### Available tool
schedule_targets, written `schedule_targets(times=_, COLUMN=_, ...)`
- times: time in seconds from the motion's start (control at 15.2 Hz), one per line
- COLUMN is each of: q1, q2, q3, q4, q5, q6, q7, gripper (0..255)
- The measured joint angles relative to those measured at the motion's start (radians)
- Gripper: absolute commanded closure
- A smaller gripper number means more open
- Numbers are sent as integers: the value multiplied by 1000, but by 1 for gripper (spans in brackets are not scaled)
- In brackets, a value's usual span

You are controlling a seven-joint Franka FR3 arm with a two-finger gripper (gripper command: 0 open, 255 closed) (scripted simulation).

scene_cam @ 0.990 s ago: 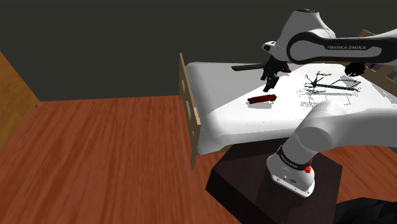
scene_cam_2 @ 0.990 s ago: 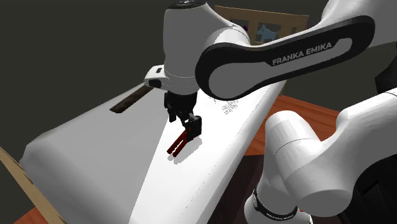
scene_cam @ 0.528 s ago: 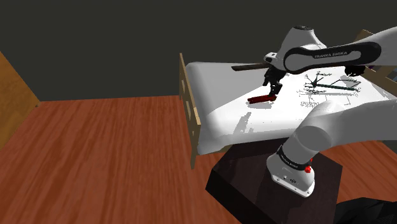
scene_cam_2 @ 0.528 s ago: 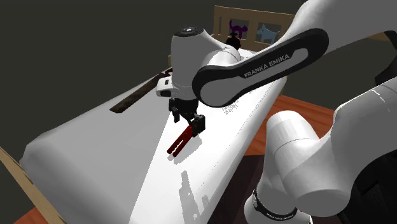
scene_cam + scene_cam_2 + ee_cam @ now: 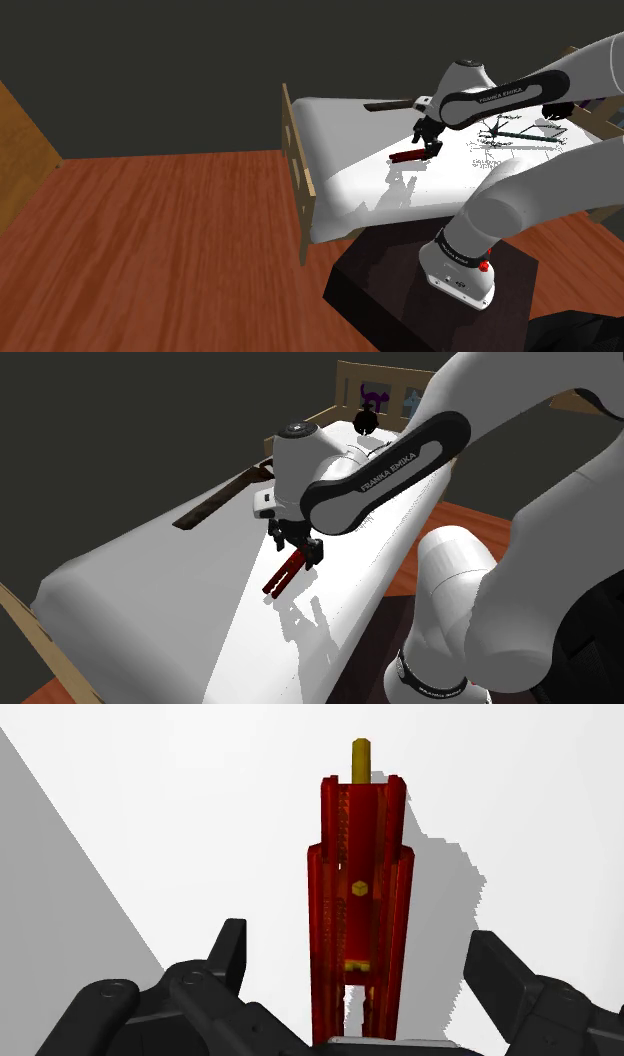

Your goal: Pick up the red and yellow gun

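The red and yellow gun (image 5: 409, 156) lies flat on the white bed (image 5: 345, 185). It is long and dark red, with a small yellow tip at its far end (image 5: 360, 759). In the second exterior view the gun's rear points toward the bed's near end. My gripper (image 5: 431, 146) is low over the gun's front end (image 5: 304, 552). In the wrist view the gripper (image 5: 360, 942) is open. The fingers (image 5: 230, 952) stand on either side of the gun (image 5: 355, 904), and neither touches it.
A wooden slatted footboard (image 5: 296, 150) borders the bed over the red-brown wood floor (image 5: 150, 250). A flat dark brown strip (image 5: 388, 104) lies near the bed's far side. Line drawings (image 5: 510, 135) mark the bed behind the arm. A purple cat figure (image 5: 372, 395) stands by the headboard.
The arm has dropped and the gripper has come down from above the bed to the gun's front end, staying open. The gun has not moved.
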Motion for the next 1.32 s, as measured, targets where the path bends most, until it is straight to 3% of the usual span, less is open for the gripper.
schedule_targets(times=0.2, q1=6, q2=47, q3=-26, q4=-16, q5=-14, q6=62, q7=3, gripper=0)
schedule_targets(times=0.26, q1=10, q2=56, q3=-30, q4=-17, q5=-14, q6=72, q7=4, gripper=255)
schedule_targets(times=0.92, q1=13, q2=66, q3=-35, q4=-15, q5=-15, q6=84, q7=4, gripper=255)
schedule_targets(times=1.32, q1=-5, q2=-21, q3=10, q4=5, q5=3, q6=-25, q7=-3, gripper=255)
